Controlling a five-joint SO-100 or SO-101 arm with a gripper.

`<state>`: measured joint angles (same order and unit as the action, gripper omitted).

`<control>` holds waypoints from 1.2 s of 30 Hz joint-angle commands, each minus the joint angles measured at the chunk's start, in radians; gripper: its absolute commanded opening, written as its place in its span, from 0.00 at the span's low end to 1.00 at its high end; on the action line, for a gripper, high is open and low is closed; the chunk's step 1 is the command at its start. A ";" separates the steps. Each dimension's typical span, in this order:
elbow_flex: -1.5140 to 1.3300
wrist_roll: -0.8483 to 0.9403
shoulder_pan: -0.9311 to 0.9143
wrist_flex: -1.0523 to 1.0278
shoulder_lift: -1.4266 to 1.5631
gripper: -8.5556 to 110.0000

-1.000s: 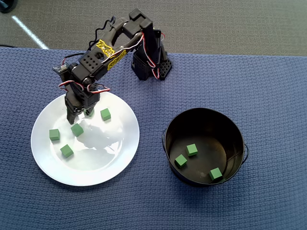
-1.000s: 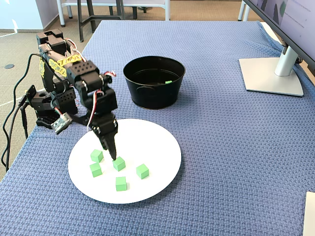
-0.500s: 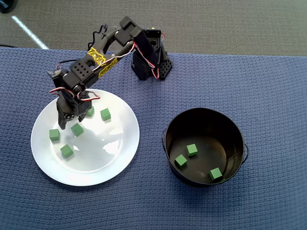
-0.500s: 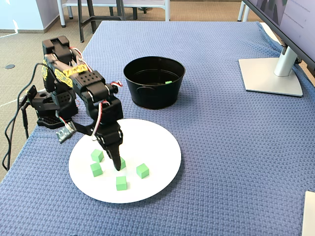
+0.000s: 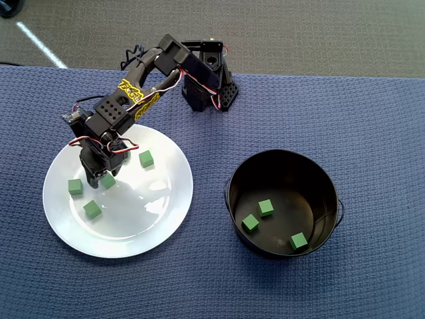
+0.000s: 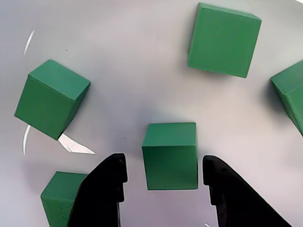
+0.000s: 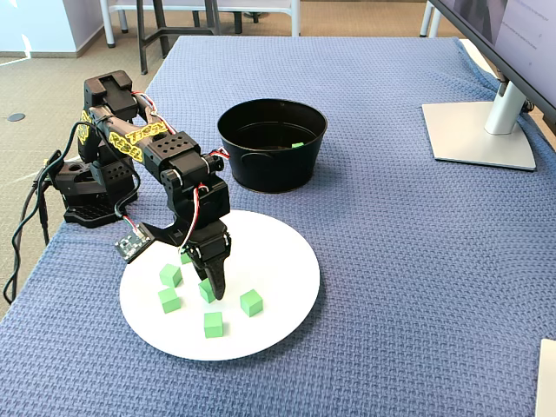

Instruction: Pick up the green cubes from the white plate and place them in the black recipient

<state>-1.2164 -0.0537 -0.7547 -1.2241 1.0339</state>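
My fingers have come down onto the white plate and are spread around one green cube low in the wrist view, maybe not touching yet, so I can squeeze next.

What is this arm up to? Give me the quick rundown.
The arm is moving green cubes off the white plate into the black pot. Right now its gripper is down on the plate, open, with one cube between the two fingers and not yet clamped. In the overhead view three cubes already lie inside the pot. Six cubes remain on the plate, counting the one being lined up; the wrist view shows four others around it.
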 commanded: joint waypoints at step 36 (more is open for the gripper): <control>-0.391 -0.261 0.953 0.066 0.994 0.07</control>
<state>-1.6045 -0.2823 0.0890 -1.2042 2.0264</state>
